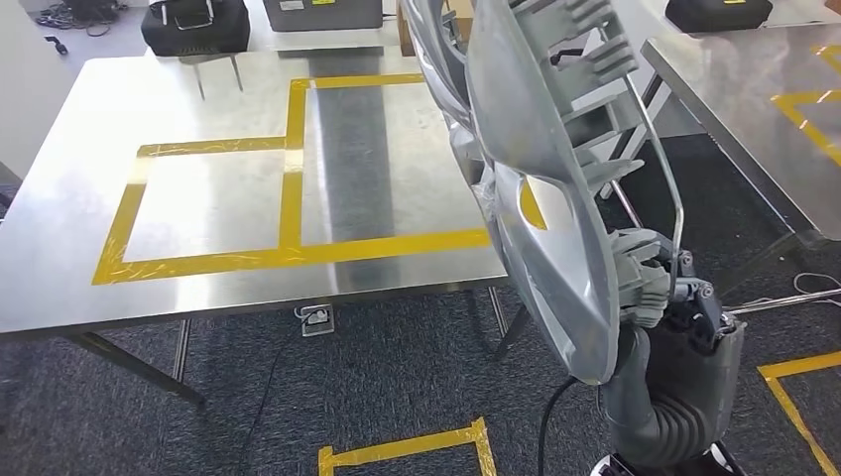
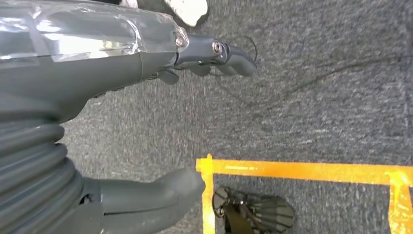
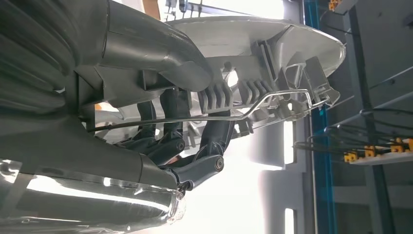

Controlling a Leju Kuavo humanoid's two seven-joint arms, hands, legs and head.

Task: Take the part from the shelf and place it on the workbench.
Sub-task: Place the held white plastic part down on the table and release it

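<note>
Right hand [image 1: 650,283] grips large silver-grey ribbed plastic part [image 1: 540,188] upright by lower edge, raised beside steel workbench with yellow tape outlines [image 1: 218,198], likely for placing. Left hand [image 2: 195,122] empty, fingers apart, above carpet.

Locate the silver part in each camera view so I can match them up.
Head view: silver part right of centre, edge-on, held up beside the workbench.
Left wrist view: not in it.
Right wrist view: across the middle.
Shared landmark: its thin wire clip.
</note>
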